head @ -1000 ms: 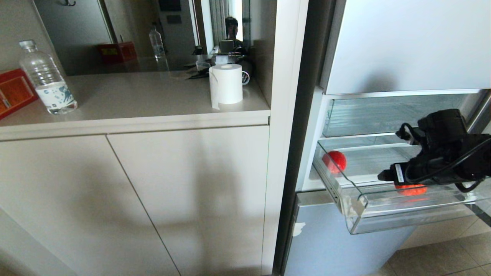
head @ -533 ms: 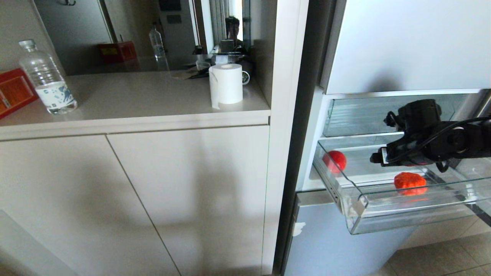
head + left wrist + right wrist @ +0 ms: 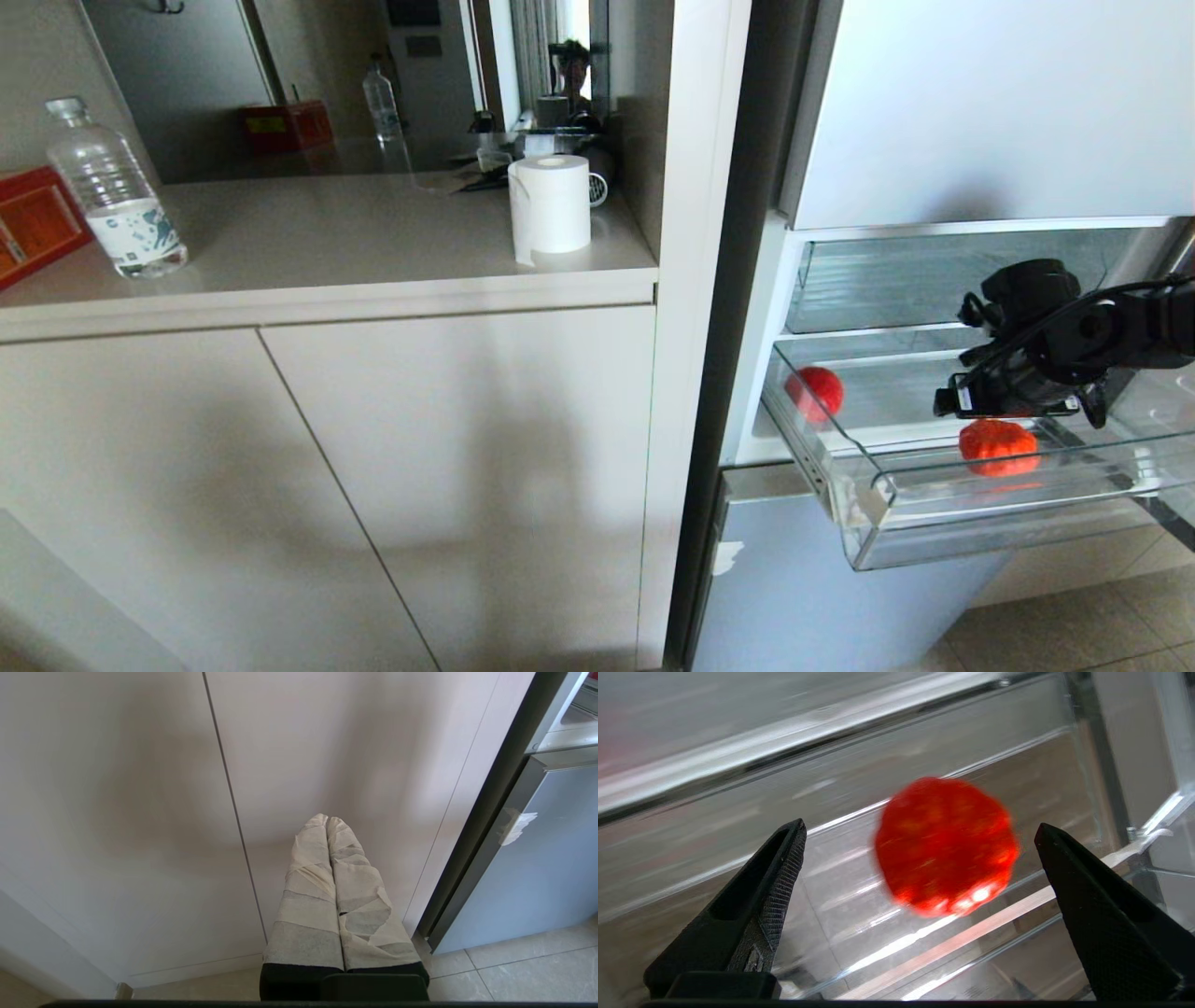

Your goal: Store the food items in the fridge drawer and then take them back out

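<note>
Head view is showing, left to right, a smooth red fruit [image 3: 814, 392] sitting in the fridge drawer [image 3: 873, 509], a lumpier red fruit [image 3: 999, 446] near its front, and the right claw [image 3: 1004, 411] hanging wide open, holding nothing, just above it.

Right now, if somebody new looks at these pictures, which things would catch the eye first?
Two red food items in the pulled-out clear fridge drawer: a smooth red fruit at its left end and a lumpier red one near the front. The open right gripper hangs just above the lumpy one. A white paper roll stands on the counter.
</note>
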